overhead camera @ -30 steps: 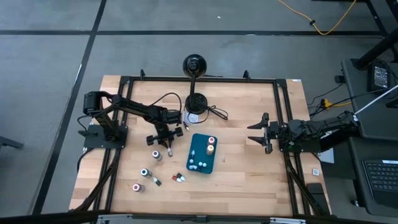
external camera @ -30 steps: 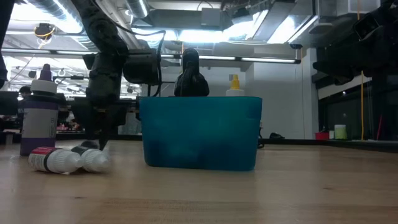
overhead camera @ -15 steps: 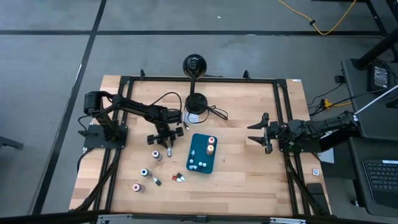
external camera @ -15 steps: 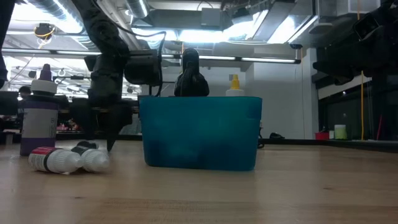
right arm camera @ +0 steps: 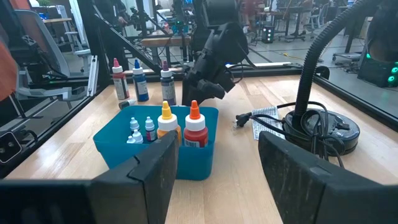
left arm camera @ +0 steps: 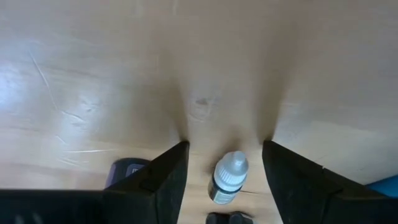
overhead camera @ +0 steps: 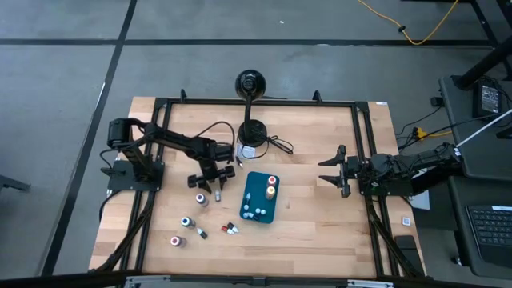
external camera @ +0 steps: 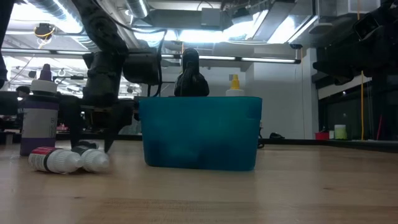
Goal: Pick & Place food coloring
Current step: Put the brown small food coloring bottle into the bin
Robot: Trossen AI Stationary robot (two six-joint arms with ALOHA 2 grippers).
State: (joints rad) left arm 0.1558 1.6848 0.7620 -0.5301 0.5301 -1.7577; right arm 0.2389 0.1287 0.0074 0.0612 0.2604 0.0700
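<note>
Item 1, left gripper (overhead camera: 207, 185): low over the desk, left of the tray. You see its jaws pressed together a second ago, now spread, with a white-capped bottle (left arm camera: 228, 178) lying between the fingers (left arm camera: 163, 175). Likely the pinch comes next.

Item 2, loose bottles (overhead camera: 186, 222): scattered toward the desk's front-left corner, apart from the tray.

Item 3, tray (overhead camera: 250, 214): mid-desk, several bottles inside; contents unchanged.

Item 4, right gripper (overhead camera: 331, 170): parked near the right edge, jaws spread, nothing between them.
</note>
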